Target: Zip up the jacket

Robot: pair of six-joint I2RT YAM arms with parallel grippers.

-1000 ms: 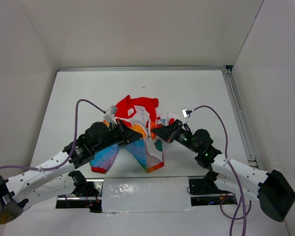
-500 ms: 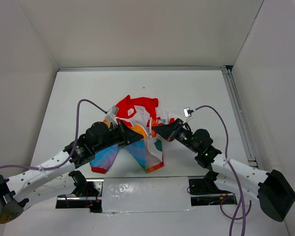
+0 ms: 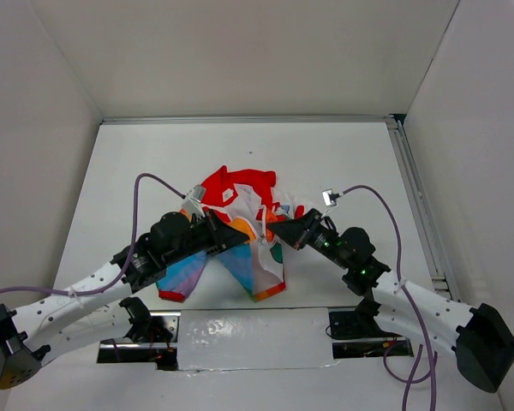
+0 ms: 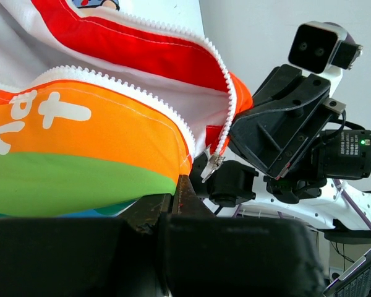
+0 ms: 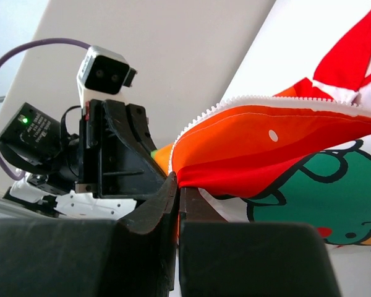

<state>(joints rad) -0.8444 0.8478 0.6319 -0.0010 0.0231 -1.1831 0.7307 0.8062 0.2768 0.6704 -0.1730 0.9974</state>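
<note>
Top external view: the jacket (image 3: 240, 184) is bunched, unzipped, toward 6 o'clock of the table (image 3: 343, 163). Its zipper edges (image 4: 179, 124) are clamped by the fully closed left gripper (image 3: 245, 232) and right gripper (image 3: 271, 229), close together near the centre of the table.

A jacket (image 3: 255, 267) lies crumpled near the middle of the white worktop (image 3: 325, 154), a little toward 6 o'clock; its red collar is bunched at the 12 o'clock end and its rainbow-striped panels fan out toward 6. The left claw (image 3: 243, 235) reaches in from 8 o'clock and the right claw (image 3: 271, 229) from 4 o'clock; their tips sit close together at the garment's centre, both against the fabric. The grip itself is too small to judge. A metal rail (image 3: 418, 205) runs along the 3 o'clock edge.
</note>
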